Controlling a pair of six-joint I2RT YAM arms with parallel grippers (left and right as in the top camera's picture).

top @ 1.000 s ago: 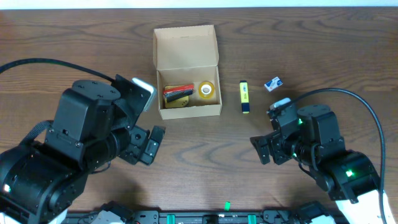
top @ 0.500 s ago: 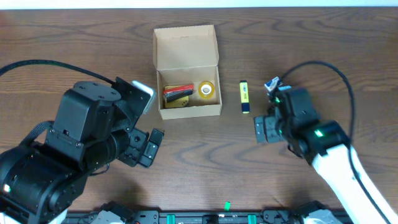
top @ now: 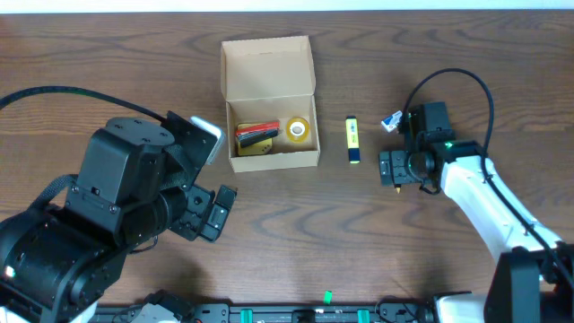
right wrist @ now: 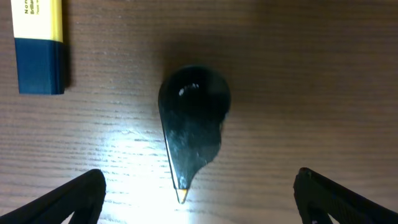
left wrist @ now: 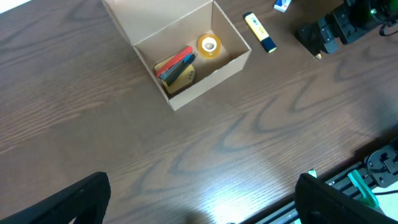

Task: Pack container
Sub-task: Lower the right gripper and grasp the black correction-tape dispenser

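**A:** Box [top: 269,67], where?

**B:** Open, flap back. It's well off to the side of the right gripper [top: 392,169], past its fingers, and up ahead of the left gripper [top: 213,208]. A tape roll [top: 299,129], a red-and-black item [top: 256,135] and a yellow pad [top: 256,149] are already inside.

**A:** What changed?

**B:** Right arm only. A second ago it was higher above the table. Now it has come down, pointing down at the wood. The highlighter [top: 353,140] lies just beside its fingers, on the box side. The left arm hasn't budged.

**A:** Fingers?

**B:** Both pairs are spread wide, with nothing in either. Under the gap between the right fingers sits a dark teardrop thing [right wrist: 193,118] with a pale tip. I can't tell what it is, and it isn't gripped.

**A:** Meaning for the task?

**B:** My read is that the next pick is starting. The highlighter and a small blue-and-white item [top: 392,120] beyond the fingers are both outside the box, so packing is only part done. The target could be the highlighter or the dark thing.
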